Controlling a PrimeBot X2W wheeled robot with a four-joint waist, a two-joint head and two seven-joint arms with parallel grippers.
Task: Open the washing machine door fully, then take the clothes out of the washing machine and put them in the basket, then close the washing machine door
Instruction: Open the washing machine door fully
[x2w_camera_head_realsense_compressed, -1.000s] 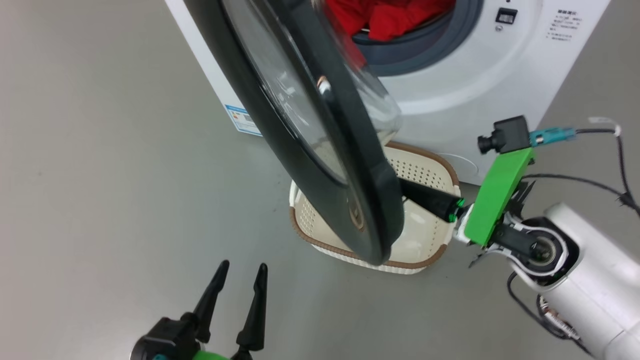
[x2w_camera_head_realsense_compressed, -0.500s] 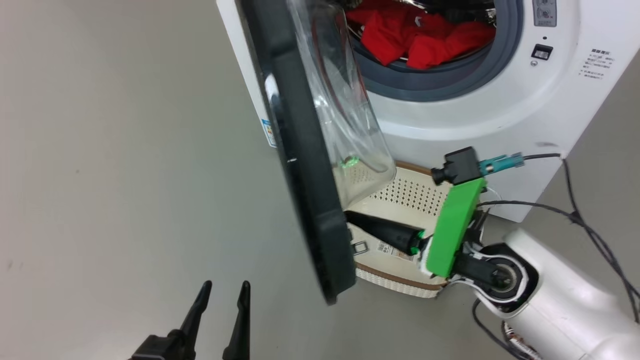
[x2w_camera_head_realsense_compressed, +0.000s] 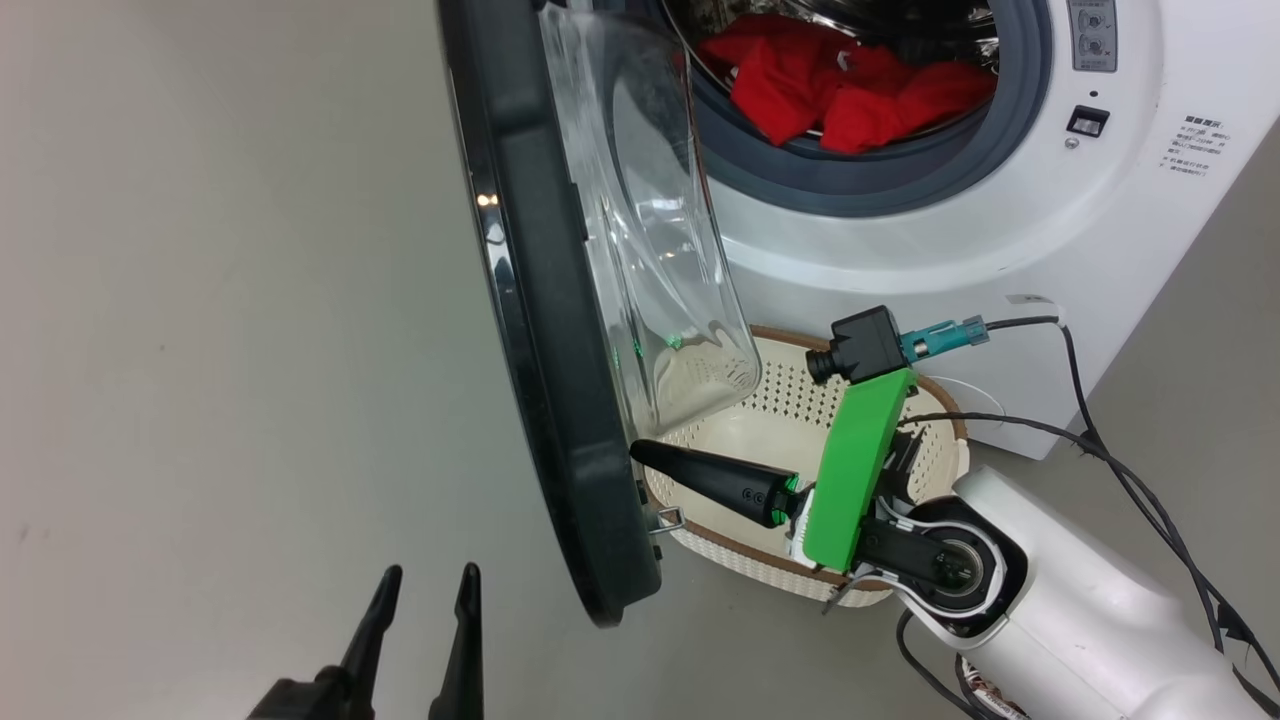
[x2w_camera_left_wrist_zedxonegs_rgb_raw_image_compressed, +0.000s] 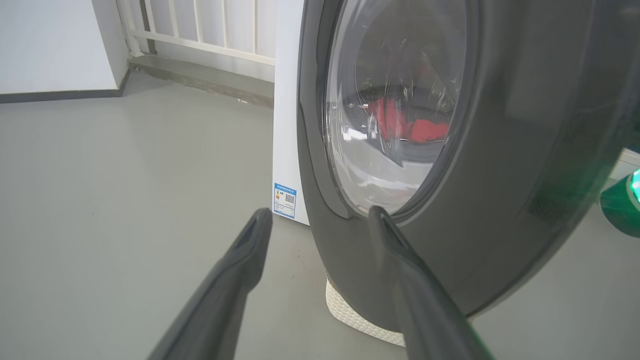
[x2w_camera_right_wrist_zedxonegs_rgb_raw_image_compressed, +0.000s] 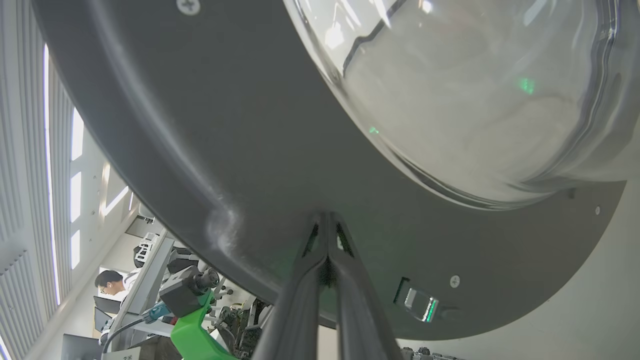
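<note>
door swung out edge-on, red load inside

the washing machine door (x2w_camera_head_realsense_compressed: 545, 360) stands out from the washing machine (x2w_camera_head_realsense_compressed: 900, 250), edge-on to my head camera, with its top cut off by the frame. the clothes (x2w_camera_head_realsense_compressed: 850, 90) lie bunched in the machine's opening. through the door's glass window (x2w_camera_left_wrist_zedxonegs_rgb_raw_image_compressed: 390, 115) in my left wrist view they are only a red smear. the basket (x2w_camera_head_realsense_compressed: 790, 395) sits on the floor (x2w_camera_head_realsense_compressed: 200, 350) by the machine's front. the door hides its left end and my right arm hides its right side. my right gripper (x2w_camera_head_realsense_compressed: 640, 450) is pressed together, its tip against the door's inner face near the lower edge. my left gripper (x2w_camera_head_realsense_compressed: 429, 572) is spread, holding nothing, outside the door. a cable (x2w_camera_head_realsense_compressed: 1100, 440) trails from the right wrist. a person (x2w_camera_right_wrist_zedxonegs_rgb_raw_image_compressed: 112, 287) sits far back in the right wrist view.
</note>
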